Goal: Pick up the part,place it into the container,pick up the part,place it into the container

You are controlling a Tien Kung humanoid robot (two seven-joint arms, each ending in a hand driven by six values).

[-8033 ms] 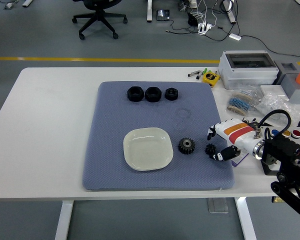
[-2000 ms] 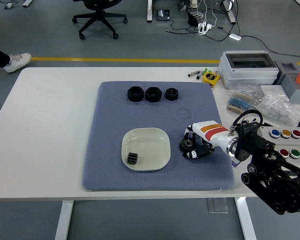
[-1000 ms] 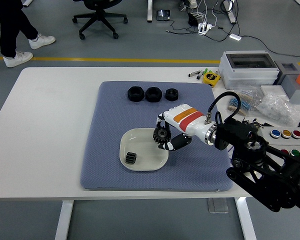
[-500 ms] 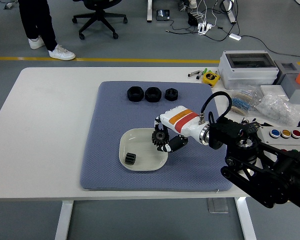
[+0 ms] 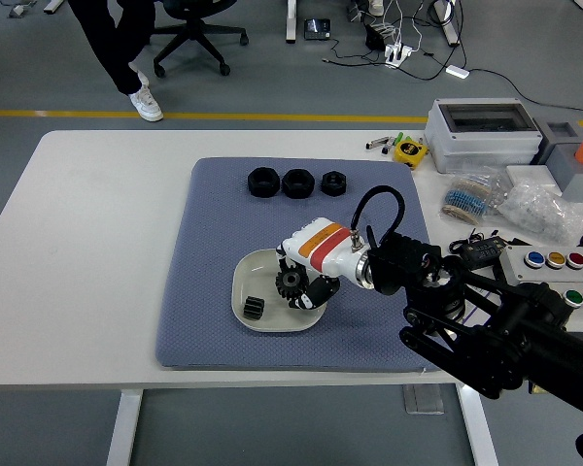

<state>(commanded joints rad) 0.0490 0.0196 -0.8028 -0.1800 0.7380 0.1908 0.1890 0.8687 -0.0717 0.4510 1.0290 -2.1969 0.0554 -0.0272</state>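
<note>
Right white robot hand (image 5: 296, 282) gripping large black toothed gear (image 5: 291, 283), hovering over pale square shallow dish (image 5: 248, 282) on blue-grey mat (image 5: 214, 243); small black gear (image 5: 254, 309) lying inside dish.

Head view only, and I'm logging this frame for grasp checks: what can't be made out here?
- Whether the gear touches the dish floor: the right hand covers it.
- The dish's right rim: hidden under the same hand.
- The small part in the dish: too small for detail.
- The left arm: outside the picture.
- The three black nuts: threads too small to see.
</note>
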